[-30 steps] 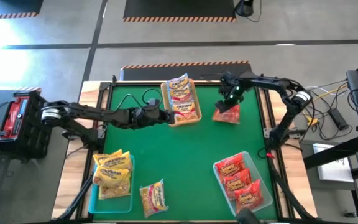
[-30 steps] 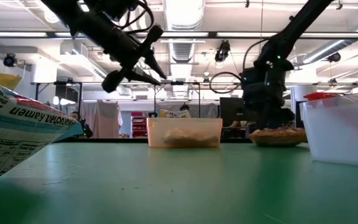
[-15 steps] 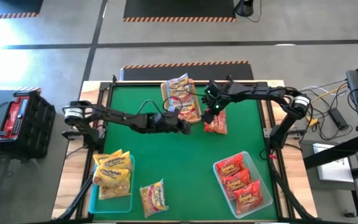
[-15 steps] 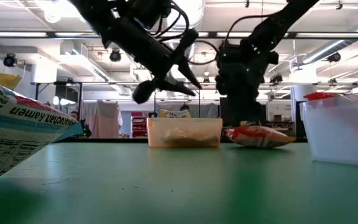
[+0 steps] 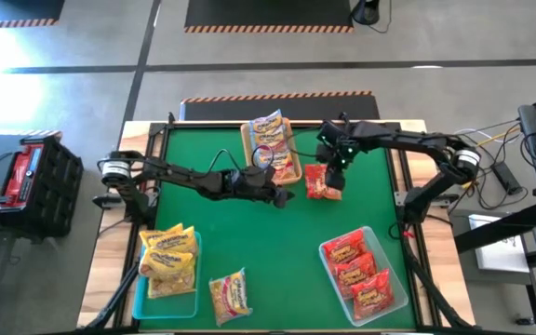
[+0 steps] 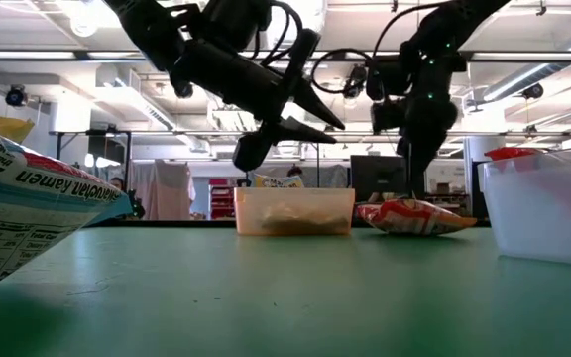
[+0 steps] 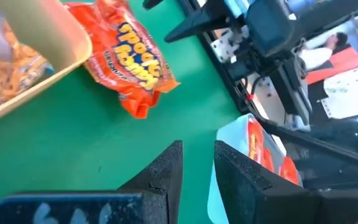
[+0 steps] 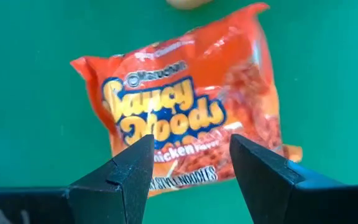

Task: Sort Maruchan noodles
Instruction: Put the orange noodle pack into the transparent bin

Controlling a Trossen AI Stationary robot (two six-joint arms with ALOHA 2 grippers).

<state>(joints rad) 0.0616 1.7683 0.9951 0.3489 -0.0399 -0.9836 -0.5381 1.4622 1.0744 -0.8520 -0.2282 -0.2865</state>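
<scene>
Above the red noodle packet point(image 5: 323, 182) lying on the green table point(image 5: 277, 233), my right hand point(image 5: 332, 159) hovers open and empty. Beside the tan tray point(image 5: 273, 147), my left hand point(image 5: 281, 195) is slightly parted, holding nothing.

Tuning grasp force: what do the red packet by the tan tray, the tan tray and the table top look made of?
Red packet: thin glossy plastic film, judging by crinkles, sheen and a crimped end seam.
Tan tray: smooth and opaque in the high view, probably plastic; the low view shows a slightly see-through wall.
Table top: matte green, no glare, likely a mat or felt; cannot tell which.
</scene>
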